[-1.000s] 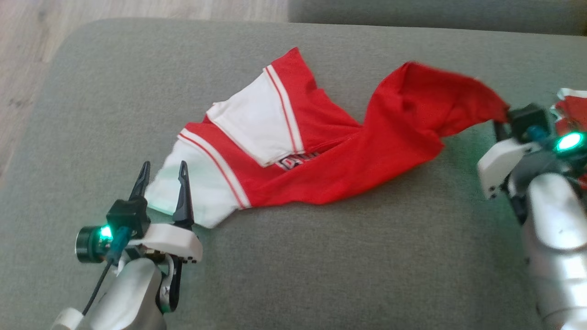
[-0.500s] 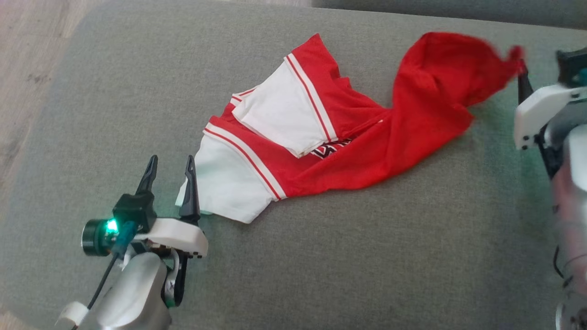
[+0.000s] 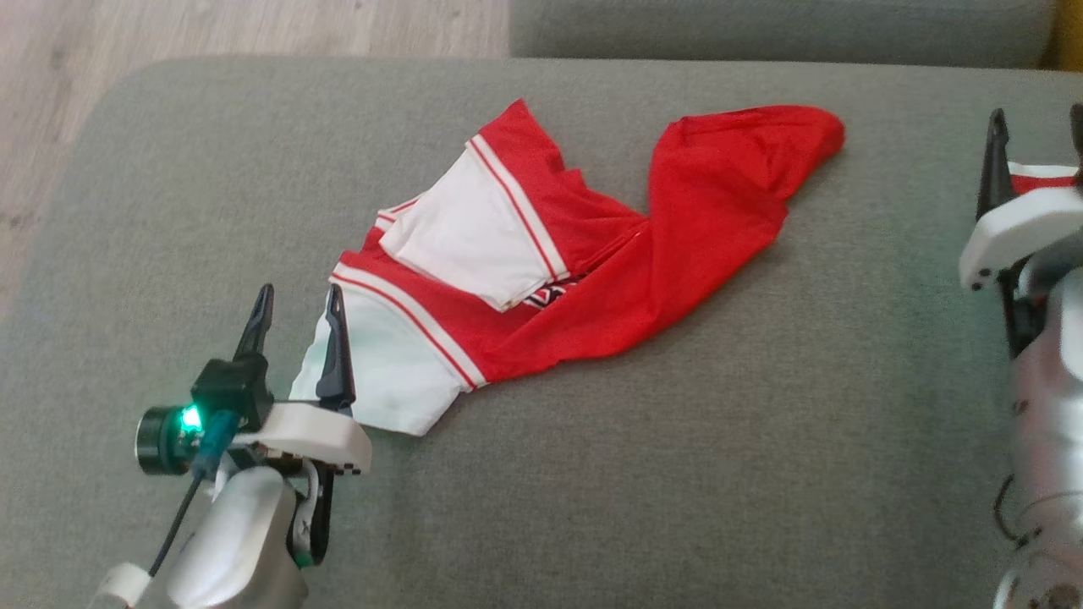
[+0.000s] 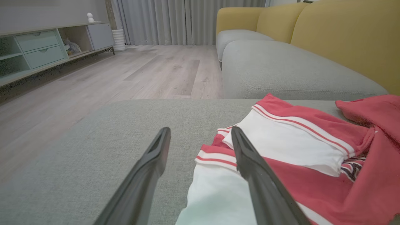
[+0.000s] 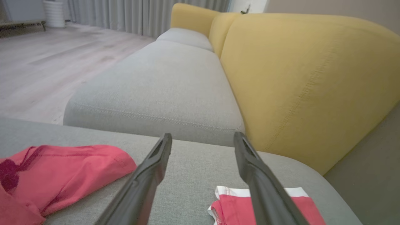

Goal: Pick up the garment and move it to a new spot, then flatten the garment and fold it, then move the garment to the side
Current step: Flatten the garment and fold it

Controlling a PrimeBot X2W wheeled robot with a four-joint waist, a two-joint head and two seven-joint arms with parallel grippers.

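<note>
1. Garment (image 3: 592, 279): a red jersey with white panels and striped trim. It lies crumpled on the grey seat cushion (image 3: 677, 474), a little left of centre in the head view. One white panel is folded over the chest lettering. The red body trails toward the far right and lies bunched, ending in a rounded tip.
2. Left gripper (image 3: 299, 294): fingers spread wide with nothing between them. It sits at the garment's near white edge, and its inner finger crosses that edge. Contact cannot be told.
3. Right gripper (image 3: 1036, 118): fingers spread and empty, well apart from the red tip.
4. Second red-and-white cloth (image 5: 268, 203): small, on the cushion under the right gripper's fingers.
5. Beyond: yellow backrest (image 5: 297, 78) and wood floor (image 3: 211, 25).
</note>
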